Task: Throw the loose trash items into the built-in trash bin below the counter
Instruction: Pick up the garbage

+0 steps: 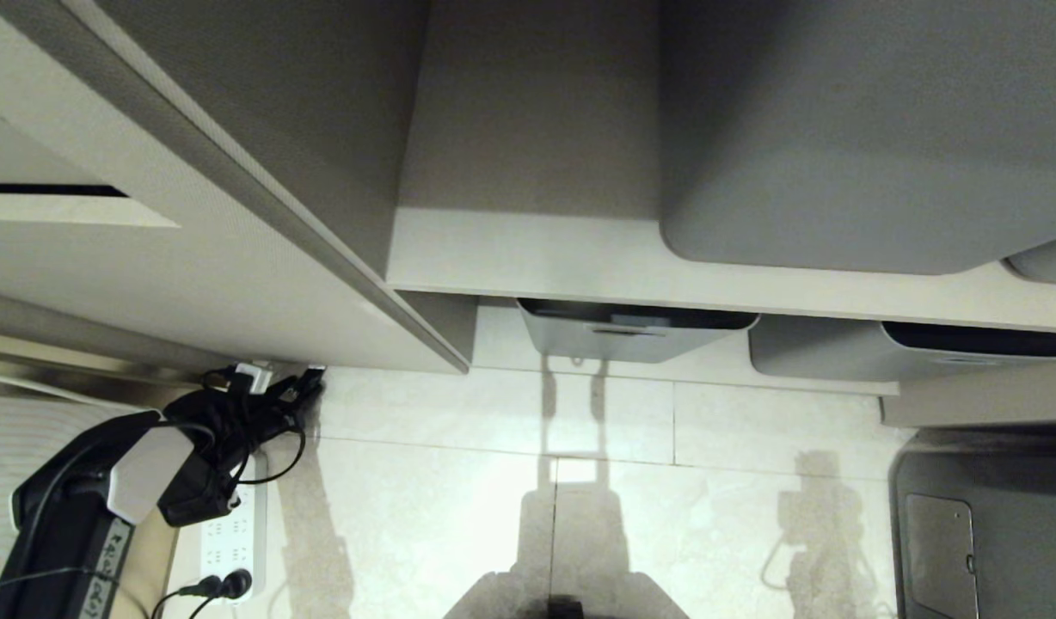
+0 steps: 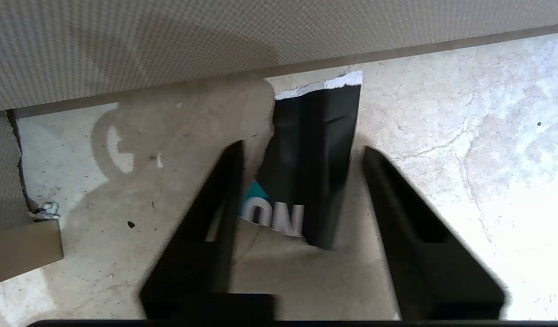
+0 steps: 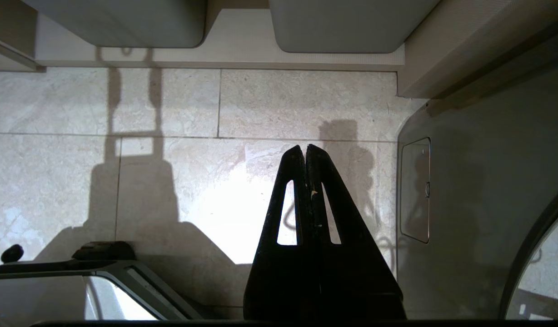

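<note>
Wrapper [image 2: 313,159] lies flat on the pale stone floor [image 2: 442,136], just short of the beige cabinet panel [image 2: 170,41]: slim, black, glossy, creased, with a torn white end toward the cabinet and white letters plus a teal patch at the near end. Left gripper [image 2: 301,156] is low over it, fingers [image 2: 215,218] apart on either side, one overlapping the wrapper's edge; grip not confirmed. Right gripper [image 3: 305,150] hangs over bare floor tiles, fingers pressed together, empty.
</note>
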### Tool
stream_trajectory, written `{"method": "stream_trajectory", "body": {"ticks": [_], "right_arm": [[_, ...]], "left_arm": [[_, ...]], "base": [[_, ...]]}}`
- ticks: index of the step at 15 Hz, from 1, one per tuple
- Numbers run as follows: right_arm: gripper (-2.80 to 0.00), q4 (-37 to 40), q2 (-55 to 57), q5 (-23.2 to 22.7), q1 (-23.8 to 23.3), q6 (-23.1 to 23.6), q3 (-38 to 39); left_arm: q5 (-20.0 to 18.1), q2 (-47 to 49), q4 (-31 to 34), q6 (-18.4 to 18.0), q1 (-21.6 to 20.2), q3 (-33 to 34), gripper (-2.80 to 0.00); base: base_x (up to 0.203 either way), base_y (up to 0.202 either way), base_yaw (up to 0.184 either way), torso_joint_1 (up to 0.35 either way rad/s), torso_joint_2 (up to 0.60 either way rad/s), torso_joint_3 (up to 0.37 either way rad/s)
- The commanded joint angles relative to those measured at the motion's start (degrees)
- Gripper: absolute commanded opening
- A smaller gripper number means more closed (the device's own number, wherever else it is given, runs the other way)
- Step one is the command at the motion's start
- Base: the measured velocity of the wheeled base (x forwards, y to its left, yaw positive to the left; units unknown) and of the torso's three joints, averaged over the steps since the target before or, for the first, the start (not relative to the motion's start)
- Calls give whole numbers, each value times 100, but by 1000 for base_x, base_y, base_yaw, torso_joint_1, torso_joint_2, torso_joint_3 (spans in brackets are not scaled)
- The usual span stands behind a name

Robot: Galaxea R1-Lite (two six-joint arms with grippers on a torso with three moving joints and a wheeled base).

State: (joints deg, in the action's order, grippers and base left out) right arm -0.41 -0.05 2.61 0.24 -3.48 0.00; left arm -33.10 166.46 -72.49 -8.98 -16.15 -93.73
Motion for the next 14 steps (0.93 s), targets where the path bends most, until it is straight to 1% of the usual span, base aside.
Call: {"method": "stream_trajectory", "body": {"ticks": [1, 6, 9, 10, 12, 14], "right_arm": [[-280, -2, 5, 3, 2, -4, 9], [-280, -2, 5, 3, 2, -4, 9], [-280, -2, 5, 3, 2, -4, 9], [-280, -2, 5, 3, 2, -4, 9], [-280, -2, 5, -6, 2, -4, 9], [-280, -2, 5, 3, 2, -4, 9]], "left_arm": [[-21, 18, -29, -7, 7, 4, -280], [-21, 9, -11, -7, 16, 22, -280], [-23, -189, -10, -14, 10, 369, -280], [-27, -417, -5, -15, 0, 723, -280], [-34, -1185, 2, -15, -26, 1649, -280], [-32, -1871, 5, -24, -79, 2419, -280]], "base": [[0, 0, 0, 0, 0, 0], [0, 0, 0, 0, 0, 0], [0, 0, 0, 0, 0, 0], [0, 0, 0, 0, 0, 0], [0, 0, 0, 0, 0, 0], [0, 0, 0, 0, 0, 0]]}}
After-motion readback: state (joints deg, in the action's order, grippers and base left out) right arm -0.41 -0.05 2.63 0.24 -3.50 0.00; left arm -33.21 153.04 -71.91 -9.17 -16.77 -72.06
